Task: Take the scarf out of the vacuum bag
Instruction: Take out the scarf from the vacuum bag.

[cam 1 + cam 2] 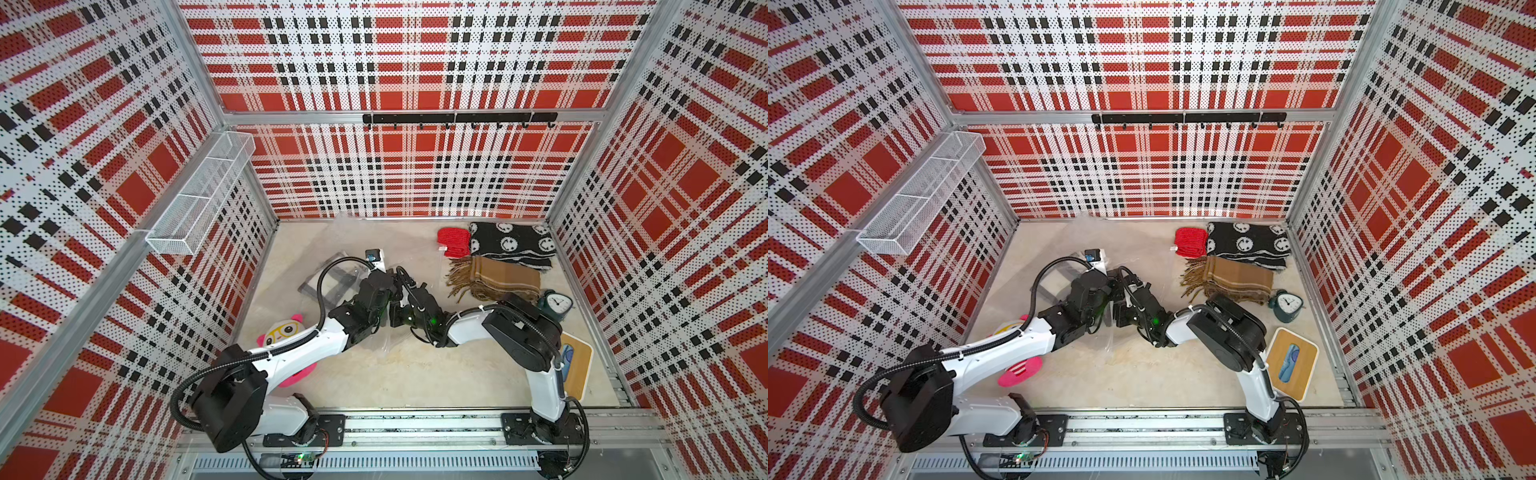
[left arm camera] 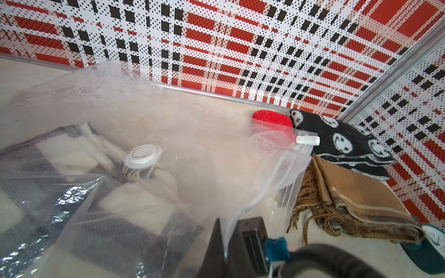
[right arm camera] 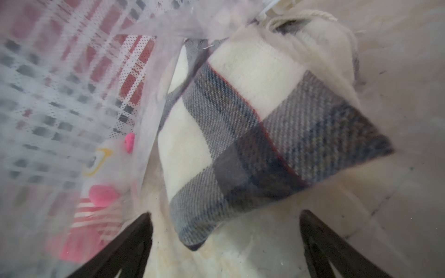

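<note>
Left pincer [image 2: 228, 226] clamped on vacuum bag [image 2: 192, 134] rim, right pincer [image 3: 225, 213] apart, scarf [image 3: 240, 120] corner toward it.

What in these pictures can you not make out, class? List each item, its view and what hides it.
Both top views: the scarf, half hidden by the left arm.
Both top views: the pink toy, partly under the left arm.
Left wrist view: the clock, cut off by the picture's edge.
Right wrist view: whether the right gripper touches the scarf, blurred by the vacuum bag film.
</note>
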Motion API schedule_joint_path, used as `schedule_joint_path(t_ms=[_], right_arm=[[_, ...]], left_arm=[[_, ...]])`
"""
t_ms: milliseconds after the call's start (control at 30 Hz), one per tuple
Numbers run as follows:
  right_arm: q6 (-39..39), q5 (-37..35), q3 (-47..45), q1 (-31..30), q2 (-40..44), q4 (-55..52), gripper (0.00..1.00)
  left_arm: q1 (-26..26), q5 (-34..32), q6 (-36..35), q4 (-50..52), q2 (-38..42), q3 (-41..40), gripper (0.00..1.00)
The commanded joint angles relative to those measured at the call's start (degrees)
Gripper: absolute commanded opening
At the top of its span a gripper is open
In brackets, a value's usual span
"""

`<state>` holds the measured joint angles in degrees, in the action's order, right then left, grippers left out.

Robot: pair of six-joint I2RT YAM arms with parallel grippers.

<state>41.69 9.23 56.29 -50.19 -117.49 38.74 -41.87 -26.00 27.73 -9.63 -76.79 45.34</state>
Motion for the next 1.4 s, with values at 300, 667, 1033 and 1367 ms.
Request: schedule_joint_path(t_ms=[300,667,1033,1367], right_arm=[[2.7,-0.7,9.2,-0.9,-9.5,2.7,0.87],[1.5,-1.1,5.7,0.3,-7.7,8.1,0.2],[-0.9,3.0,-7.0,8.6,3.6,5.5,0.2],[2.3,0.8,-8.6,8.5,4.1,3.5,0.78]], left_arm=[[-1.6,-3.8,-1.2,-2.2,5.4,-3.1,0.0],[-2.0,-4.8,-1.3,-2.2,4.8,-3.3,0.0],[-2.3,-5.5,-1.3,-2.2,4.2,-3.2,0.0],[-2.7,-5.6,-1.4,-2.4,3.8,-3.2,0.0]])
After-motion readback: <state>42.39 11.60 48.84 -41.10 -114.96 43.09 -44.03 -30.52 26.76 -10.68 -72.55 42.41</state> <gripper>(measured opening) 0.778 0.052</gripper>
